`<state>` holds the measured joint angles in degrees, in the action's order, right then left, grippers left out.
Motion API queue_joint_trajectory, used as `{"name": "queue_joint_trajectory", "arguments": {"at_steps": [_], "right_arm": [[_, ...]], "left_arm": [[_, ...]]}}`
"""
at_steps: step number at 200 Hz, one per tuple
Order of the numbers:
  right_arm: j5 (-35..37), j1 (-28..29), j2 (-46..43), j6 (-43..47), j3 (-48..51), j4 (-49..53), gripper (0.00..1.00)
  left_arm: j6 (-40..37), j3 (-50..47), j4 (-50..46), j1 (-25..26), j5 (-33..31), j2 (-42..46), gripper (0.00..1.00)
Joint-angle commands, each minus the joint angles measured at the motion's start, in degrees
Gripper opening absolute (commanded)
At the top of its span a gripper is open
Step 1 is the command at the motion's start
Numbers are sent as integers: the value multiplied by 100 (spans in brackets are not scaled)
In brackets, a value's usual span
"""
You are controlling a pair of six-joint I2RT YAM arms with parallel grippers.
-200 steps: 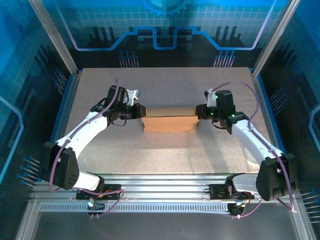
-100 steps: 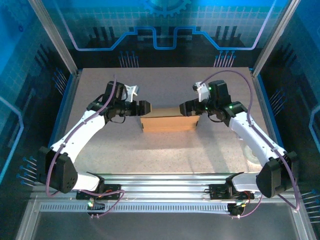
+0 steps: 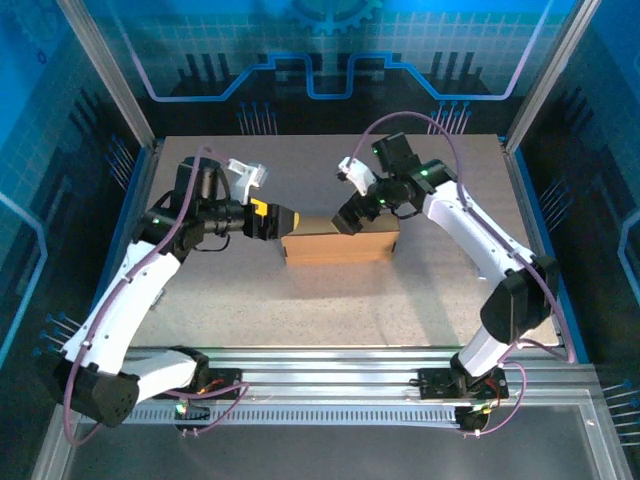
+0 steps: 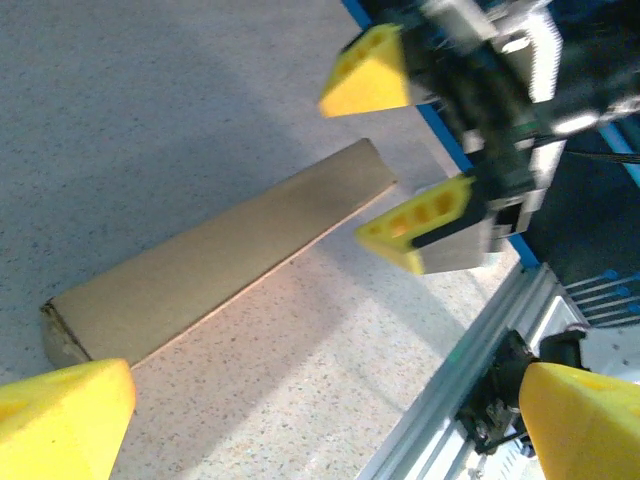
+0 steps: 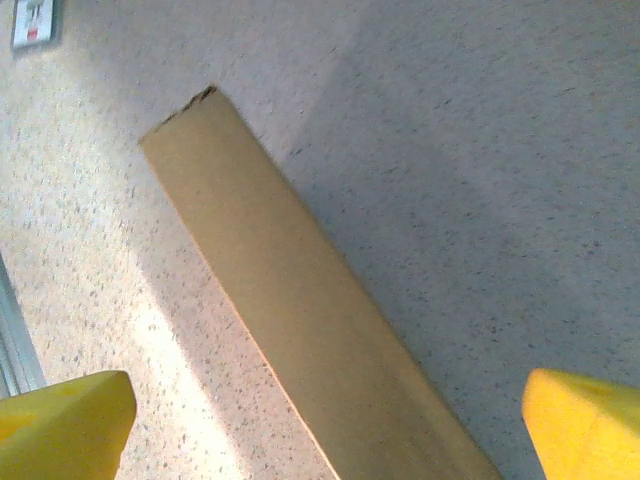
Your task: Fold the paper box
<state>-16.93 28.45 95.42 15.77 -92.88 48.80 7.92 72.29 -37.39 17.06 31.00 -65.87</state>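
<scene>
The paper box (image 3: 340, 243) is lying long axis left-to-right on the desk (image 3: 300, 320); left jaws are hovering wide at its left end, right jaws wide above it, both empty.

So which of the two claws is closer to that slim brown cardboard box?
Right, I'd say, though narrowly: the right gripper hangs open over the middle of the slim brown cardboard box. The left gripper, also open, is off its left end.

No legible text, labels or numbers anywhere.
</scene>
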Motion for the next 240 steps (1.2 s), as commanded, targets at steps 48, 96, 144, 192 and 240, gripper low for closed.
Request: {"name": "queue_joint_trajectory", "arguments": {"at_steps": [48, 96, 144, 192, 240], "right_arm": [[620, 425, 1009, 820, -1199, 1571, 100], [533, 510, 1444, 954, -1650, 1902, 100], [501, 538, 1657, 954, -1752, 1872, 95], [844, 626, 1748, 929, -1580, 1675, 85], [930, 714, 1728, 825, -1327, 1446, 83]], "left_arm": [[-137, -396, 535, -2, 765, 552, 99], [-194, -347, 372, -1, 837, 417, 99], [-139, -371, 462, -1, 837, 371, 99], [-91, -349, 446, -2, 872, 320, 99], [-70, -384, 484, 4, 825, 313, 99]]}}
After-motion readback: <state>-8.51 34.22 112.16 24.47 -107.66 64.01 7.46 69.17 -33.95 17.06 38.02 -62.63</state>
